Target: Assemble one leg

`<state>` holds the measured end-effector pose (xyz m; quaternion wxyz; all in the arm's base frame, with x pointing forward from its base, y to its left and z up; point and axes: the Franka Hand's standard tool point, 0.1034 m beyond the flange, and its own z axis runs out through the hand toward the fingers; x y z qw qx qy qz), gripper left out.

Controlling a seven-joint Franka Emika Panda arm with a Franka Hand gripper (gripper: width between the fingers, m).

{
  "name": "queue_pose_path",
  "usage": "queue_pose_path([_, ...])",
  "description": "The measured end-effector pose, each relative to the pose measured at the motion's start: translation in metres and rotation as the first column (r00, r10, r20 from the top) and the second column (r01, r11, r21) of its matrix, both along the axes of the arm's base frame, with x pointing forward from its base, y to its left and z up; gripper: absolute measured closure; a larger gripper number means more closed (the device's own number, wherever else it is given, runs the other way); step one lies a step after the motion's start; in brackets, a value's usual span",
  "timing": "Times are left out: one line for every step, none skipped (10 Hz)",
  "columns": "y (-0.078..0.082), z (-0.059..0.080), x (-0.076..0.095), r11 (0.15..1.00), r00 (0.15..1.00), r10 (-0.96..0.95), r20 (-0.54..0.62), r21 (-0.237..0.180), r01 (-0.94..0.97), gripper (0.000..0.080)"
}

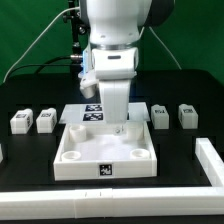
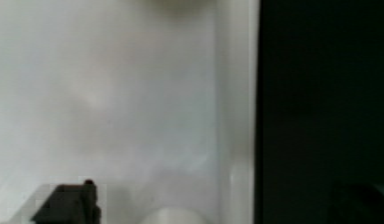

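Observation:
Four small white legs with tags stand beside the slab: two at the exterior view's left (image 1: 20,122) (image 1: 45,121) and two at its right (image 1: 160,117) (image 1: 186,115). The big white slab (image 1: 75,158) with round corner sockets lies in the middle. My gripper (image 1: 120,122) is lowered onto the slab's far part, well apart from every leg. In the wrist view the slab's white surface (image 2: 118,110) fills most of the picture close up. The gripper (image 2: 221,205) has its jaws wide apart, holds nothing, and one dark fingertip (image 2: 64,203) shows over the slab.
The marker board (image 1: 88,113) lies just behind the slab, partly hidden by the arm. A long white rail (image 1: 210,165) lies at the exterior view's right on the black table. Cables hang behind the arm.

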<state>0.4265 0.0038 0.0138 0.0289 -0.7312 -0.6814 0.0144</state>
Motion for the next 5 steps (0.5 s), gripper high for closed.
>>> queue_pose_path([-0.0043, -0.0041, -0.0019, 1.0, 1.0, -0.011, -0.008, 0.001, 0.011, 0.015])
queue_pose_path([-0.006, -0.0056, -0.003, 1.0, 1.0, -0.016, -0.011, 0.002, 0.016, 0.015])
queue_pose_path([-0.0063, -0.0054, -0.0029, 1.0, 1.0, -0.017, -0.01, 0.001, 0.017, 0.015])
queue_pose_path([-0.0063, -0.0056, -0.0031, 1.0, 1.0, -0.017, -0.011, 0.001, 0.017, 0.015])
queue_pose_path([-0.0064, -0.0058, -0.0034, 1.0, 1.0, -0.017, -0.011, 0.001, 0.017, 0.0288])
